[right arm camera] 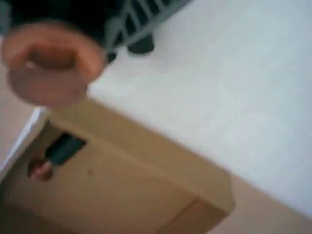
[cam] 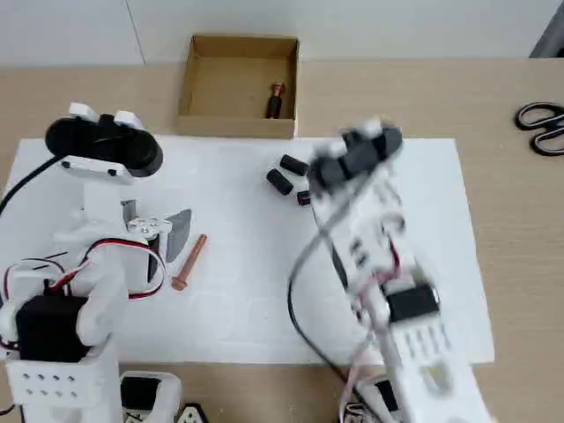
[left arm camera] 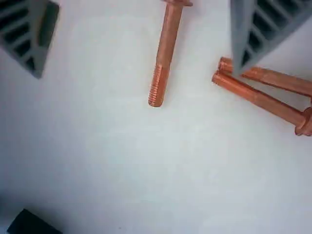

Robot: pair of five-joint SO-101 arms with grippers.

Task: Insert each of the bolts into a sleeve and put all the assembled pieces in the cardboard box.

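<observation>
Left tool [cam: 157,227]: released, its grey ribbed fingers [left arm camera: 256,34] spread wide, low over the white foam sheet [cam: 247,300] on the left side of the wooden bench [cam: 511,229].
Copper threaded bolt [left arm camera: 165,53]: lies flat on the sheet between the spread fingers and touches neither; in the high view it sits just beside that tool.
Two more copper bolts [left arm camera: 258,95]: lie side by side on the sheet, close enough that I cannot tell whether they touch, their ends under one finger's tip.
Right tool [cam: 324,176]: clenched on a copper bolt with a broad round head [right arm camera: 48,66]. A dark mass surrounds the shank, too blurred to say what it is. The tool is over the sheet near the box's front corner.
Short black cylindrical sleeves [cam: 293,165]: three lie loose on the sheet, just beside the right tool.
Open brown cardboard box [cam: 198,84]: stands on the bench at the sheet's far edge.
Assembled piece [cam: 276,101]: a copper bolt in a black sleeve, on the box floor by the wall nearer the right arm.
Black-handled scissors [cam: 539,123]: on the bench, well apart from everything else.
</observation>
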